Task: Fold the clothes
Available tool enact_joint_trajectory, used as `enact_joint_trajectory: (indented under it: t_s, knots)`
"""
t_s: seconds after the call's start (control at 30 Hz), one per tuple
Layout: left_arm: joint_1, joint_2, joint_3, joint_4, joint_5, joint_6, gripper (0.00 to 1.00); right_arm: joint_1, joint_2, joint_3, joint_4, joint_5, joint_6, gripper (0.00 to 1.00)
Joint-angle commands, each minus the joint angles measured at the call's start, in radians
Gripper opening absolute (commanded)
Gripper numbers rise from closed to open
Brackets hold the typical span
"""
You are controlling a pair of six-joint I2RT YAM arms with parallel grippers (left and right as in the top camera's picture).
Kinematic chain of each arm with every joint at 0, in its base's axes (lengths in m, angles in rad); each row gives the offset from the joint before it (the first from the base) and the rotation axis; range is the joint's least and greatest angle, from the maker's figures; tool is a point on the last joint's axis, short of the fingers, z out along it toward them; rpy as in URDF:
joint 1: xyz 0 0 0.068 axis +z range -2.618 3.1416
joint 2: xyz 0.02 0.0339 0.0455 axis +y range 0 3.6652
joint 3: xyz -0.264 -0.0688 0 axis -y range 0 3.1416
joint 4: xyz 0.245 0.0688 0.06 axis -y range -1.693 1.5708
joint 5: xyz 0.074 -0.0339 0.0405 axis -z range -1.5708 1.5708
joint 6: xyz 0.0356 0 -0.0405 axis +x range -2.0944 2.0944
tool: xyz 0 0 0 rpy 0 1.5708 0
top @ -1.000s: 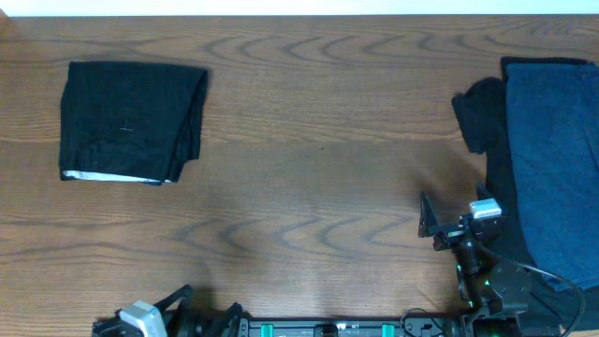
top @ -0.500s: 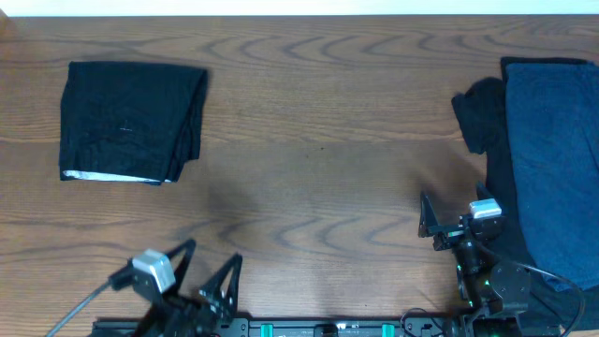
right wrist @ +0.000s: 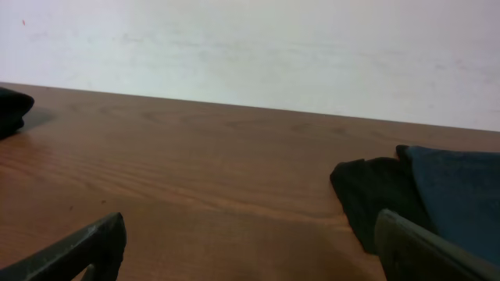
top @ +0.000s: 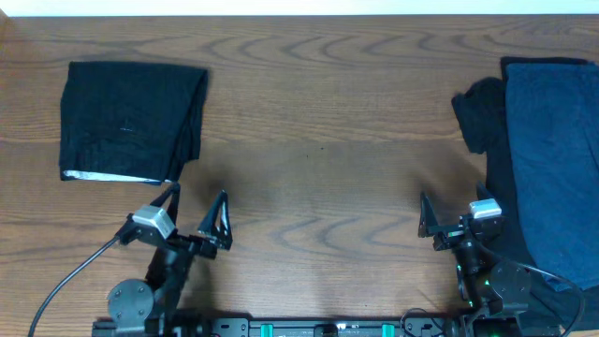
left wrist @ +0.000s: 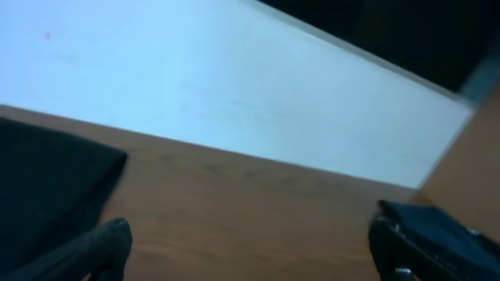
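Note:
A folded black garment (top: 131, 120) with a pale grey hem lies at the far left of the table; it shows in the left wrist view (left wrist: 47, 187) and, as a sliver, in the right wrist view (right wrist: 12, 109). A navy blue garment (top: 557, 159) lies on a black one (top: 482, 117) at the right edge; both show in the right wrist view (right wrist: 457, 195). My left gripper (top: 197, 213) is open and empty just below the folded garment. My right gripper (top: 447, 223) is open and empty beside the pile's left edge.
The wooden table (top: 318, 140) runs between the two garment areas. A pale wall (right wrist: 250, 55) stands behind the table's far edge. A cable (top: 65, 290) trails from the left arm at the front left.
My left arm has moved in from the front edge toward the folded black garment, jaws open. The right arm and the garments have not moved.

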Motion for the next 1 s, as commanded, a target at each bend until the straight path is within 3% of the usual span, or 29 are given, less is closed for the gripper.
enact_joint_trajectory:
  t_s: [0.0, 0.2, 0.63, 0.97]
  knots:
    - [-0.004, -0.005, -0.067, 0.072, -0.101, 0.014, 0.98, -0.006, -0.005, -0.002, -0.004, 0.010, -0.015, 0.99]
    - [-0.004, -0.005, -0.132, 0.109, -0.144, 0.052, 0.98, -0.006, -0.005, -0.002, -0.004, 0.010, -0.015, 0.99]
    - [-0.076, -0.005, -0.175, 0.104, -0.143, 0.399, 0.98, -0.006, -0.005, -0.002, -0.004, 0.010, -0.015, 0.99]
    - [-0.076, -0.005, -0.202, 0.046, -0.144, 0.529, 0.98, -0.006, -0.005, -0.002, -0.004, 0.010, -0.015, 0.99]
